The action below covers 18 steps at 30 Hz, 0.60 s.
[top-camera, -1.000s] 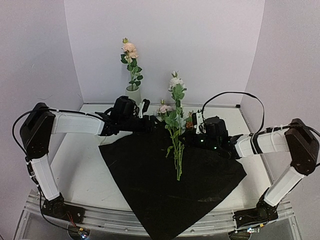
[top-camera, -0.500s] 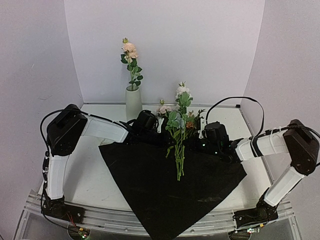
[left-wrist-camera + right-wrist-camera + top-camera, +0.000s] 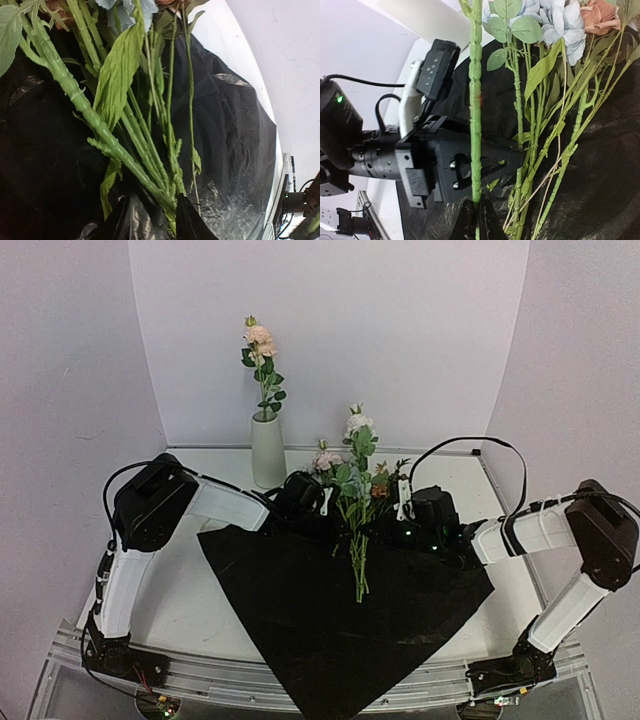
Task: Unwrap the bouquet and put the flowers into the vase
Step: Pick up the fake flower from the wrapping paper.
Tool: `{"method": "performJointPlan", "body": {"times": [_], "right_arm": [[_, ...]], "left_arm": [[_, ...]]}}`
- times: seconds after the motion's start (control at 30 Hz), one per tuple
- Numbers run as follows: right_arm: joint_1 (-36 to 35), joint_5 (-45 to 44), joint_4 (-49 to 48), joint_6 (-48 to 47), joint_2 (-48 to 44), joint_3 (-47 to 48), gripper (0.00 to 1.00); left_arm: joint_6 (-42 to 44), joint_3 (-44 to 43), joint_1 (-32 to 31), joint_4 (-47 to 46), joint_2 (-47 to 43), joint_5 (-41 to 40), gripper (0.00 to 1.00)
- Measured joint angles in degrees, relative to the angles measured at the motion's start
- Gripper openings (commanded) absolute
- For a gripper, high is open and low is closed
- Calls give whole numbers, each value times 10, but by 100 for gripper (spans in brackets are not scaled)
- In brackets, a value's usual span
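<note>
The tall matte white vase [image 3: 267, 450] carries peach blooms [image 3: 259, 336] with dark green leaves. The long green-stemmed artificial flowers [image 3: 355, 490] have white, pink, pale blue and rust heads. Their ribbed stems are mid-green and their veined leaves a lighter yellow-green. The large wrapping sheet [image 3: 300, 610] is black with a grey, crinkled sheen. The left arm [image 3: 225, 502] and right arm [image 3: 530, 528] are white with black joints. The left gripper [image 3: 156, 220] and right gripper [image 3: 476, 216] are black. The surface [image 3: 170, 580] is white and the walls [image 3: 400, 340] pale lilac.
</note>
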<state>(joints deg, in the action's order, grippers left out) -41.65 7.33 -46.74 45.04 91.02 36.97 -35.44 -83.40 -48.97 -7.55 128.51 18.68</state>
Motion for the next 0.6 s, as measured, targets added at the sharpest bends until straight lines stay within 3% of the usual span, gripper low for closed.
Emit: {"method": "performJointPlan", "body": {"times": [0.6], "right_arm": [[0,75,-21,-15,-32,-2,0]], "left_arm": [[12,-29,-2,21,22,-29,34]]}}
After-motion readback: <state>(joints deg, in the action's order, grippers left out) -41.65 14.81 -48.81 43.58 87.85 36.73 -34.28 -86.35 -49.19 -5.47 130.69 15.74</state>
